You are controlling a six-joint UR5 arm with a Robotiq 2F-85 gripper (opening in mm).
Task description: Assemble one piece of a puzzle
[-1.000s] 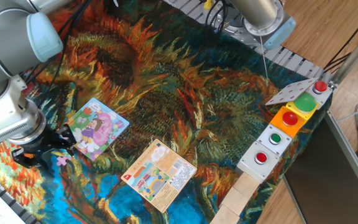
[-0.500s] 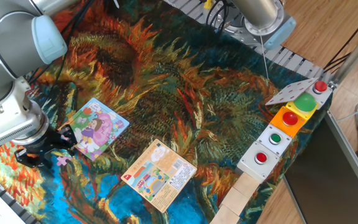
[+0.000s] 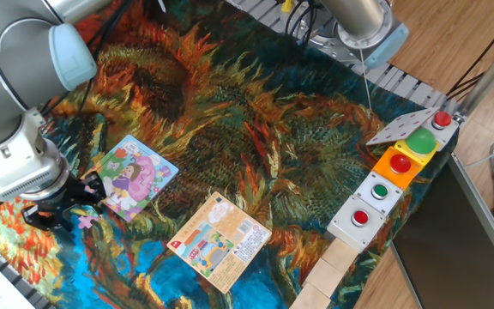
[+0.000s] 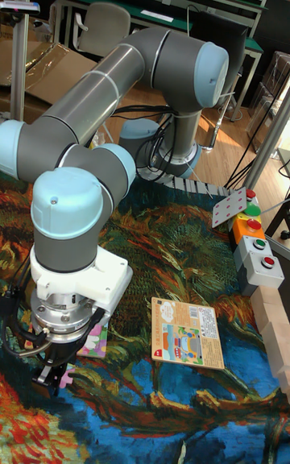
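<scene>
Sunflower-patterned cloth (image 3: 256, 129) in orange, green and blue covers the whole table. Nearest the camera in the fixed view, at about 8 o'clock, the gripper (image 3: 58, 215) hangs low over the cloth beneath a white wrist flange, its dark fingers pointing down; the grey arm (image 3: 11, 77) rises from it toward 11 o'clock with a light-blue joint cap. The piece (image 3: 85, 221), small and pink-lilac, lies right at the fingertips, at the gripper's 3 o'clock side, but whether the fingers clamp it or merely stand beside it cannot be told. Just beyond, at 1 o'clock from the gripper, the puzzle (image 3: 132, 178) lies flat, its near corner close to the fingers. An orange-peach printed card (image 3: 220, 240) lies at 4 o'clock from the puzzle, well apart from it. Farther off, along the 3 o'clock table edge, sits a row of button boxes (image 3: 397, 184) with red and green buttons. From the tall fixed view the arm (image 4: 121, 101) shows whole, folding from its base at the far table edge down to the gripper (image 4: 56, 371), with the piece (image 4: 65, 378) beside a fingertip; most of the puzzle (image 4: 95, 341) is hidden behind the wrist there, while the card (image 4: 188, 333) lies in plain sight.
</scene>
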